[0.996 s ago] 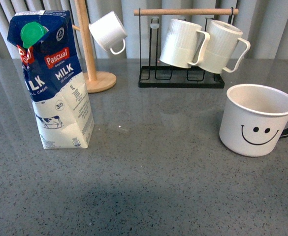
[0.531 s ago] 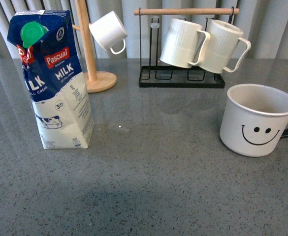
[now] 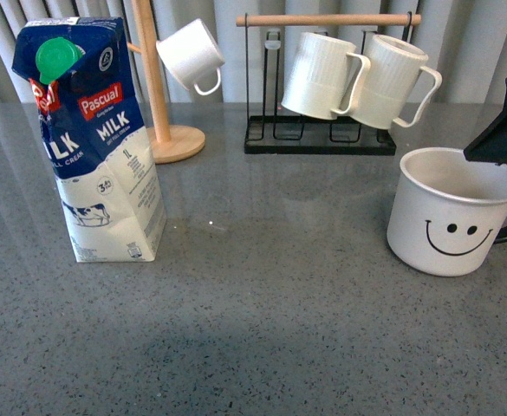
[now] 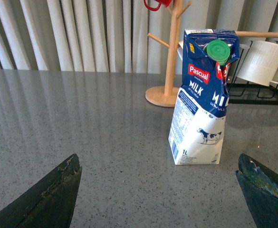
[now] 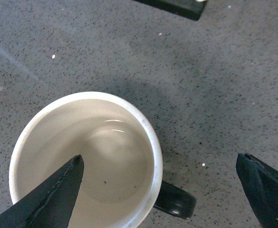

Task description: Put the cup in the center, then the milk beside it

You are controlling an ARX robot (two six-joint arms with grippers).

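Note:
The cup (image 3: 448, 212), off-white with a black smiley face and black handle, stands at the right of the speckled grey tabletop. A black part of my right gripper (image 3: 506, 130) shows at the frame's right edge, just above its rim. In the right wrist view my right gripper (image 5: 158, 156) hangs open over the cup (image 5: 86, 161). One finger is above the bowl and the other is out past the handle (image 5: 174, 199). The milk (image 3: 97, 139) stands upright at the left. My left gripper (image 4: 158, 156) is open short of the milk (image 4: 200, 104). The center (image 3: 262, 260) is bare.
At the back, a wooden mug tree (image 3: 153, 78) carries a small white mug (image 3: 191, 54). A black rack (image 3: 318, 139) with a wooden bar holds two ribbed white mugs (image 3: 322, 76). A red mug (image 4: 155, 4) hangs at the top of the tree. Curtains close the back.
A black part of my right gripper has come into the front view at the right edge, above the cup. The cup and milk have not moved.

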